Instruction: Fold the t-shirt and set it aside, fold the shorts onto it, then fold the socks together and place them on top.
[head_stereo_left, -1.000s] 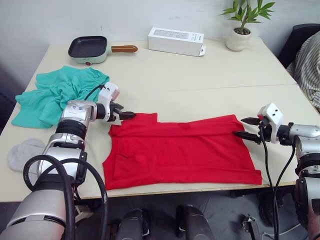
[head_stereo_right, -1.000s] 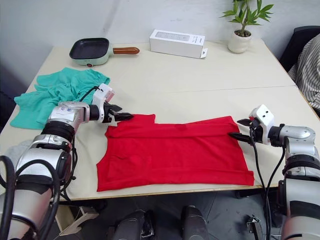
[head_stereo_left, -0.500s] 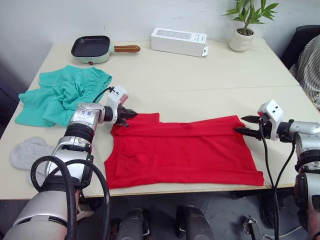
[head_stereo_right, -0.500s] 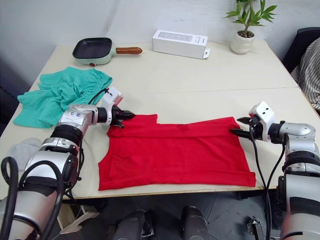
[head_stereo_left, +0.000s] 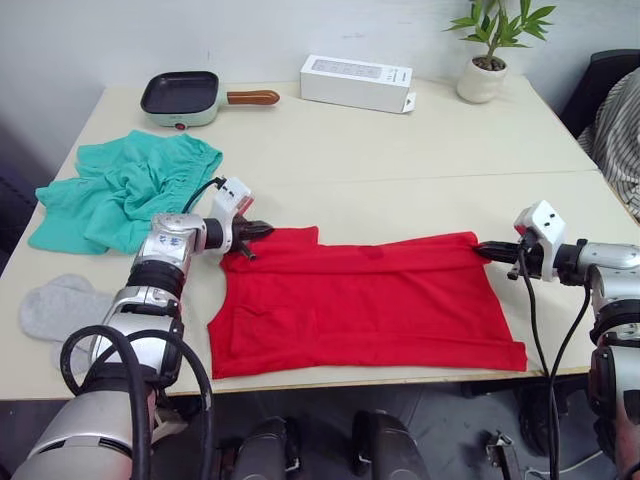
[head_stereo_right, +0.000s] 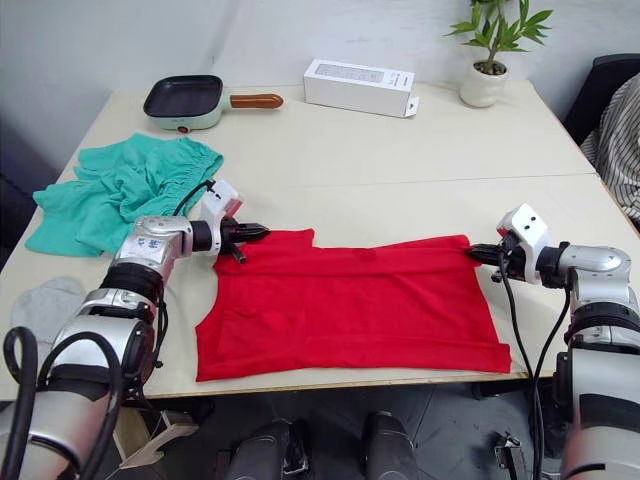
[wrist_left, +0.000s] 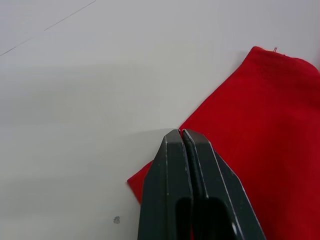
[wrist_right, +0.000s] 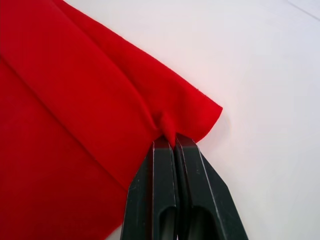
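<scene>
The red t-shirt (head_stereo_left: 370, 300) lies flat near the table's front edge, folded lengthwise into a long band. My left gripper (head_stereo_left: 258, 231) is shut at its far left corner, fingertips (wrist_left: 172, 137) right on the cloth's edge. At the far right corner my right gripper (head_stereo_left: 482, 247) is shut on the t-shirt (wrist_right: 75, 100), and the cloth puckers between its fingertips (wrist_right: 162, 145). The teal-green shorts (head_stereo_left: 120, 185) lie crumpled at the left of the table. The light grey socks (head_stereo_left: 55, 305) rest by the front left edge.
At the back of the table (head_stereo_left: 400, 150) stand a small green pan (head_stereo_left: 180, 95) with a wooden handle, a long white box (head_stereo_left: 355, 82) and a potted plant (head_stereo_left: 482, 70). A chair with striped cloth (head_stereo_left: 615, 110) is beyond the right edge.
Both grippers have gone from open to shut at the shirt's two far corners, the left first and the right just now. The shirt's right corner now bunches in the right gripper.
</scene>
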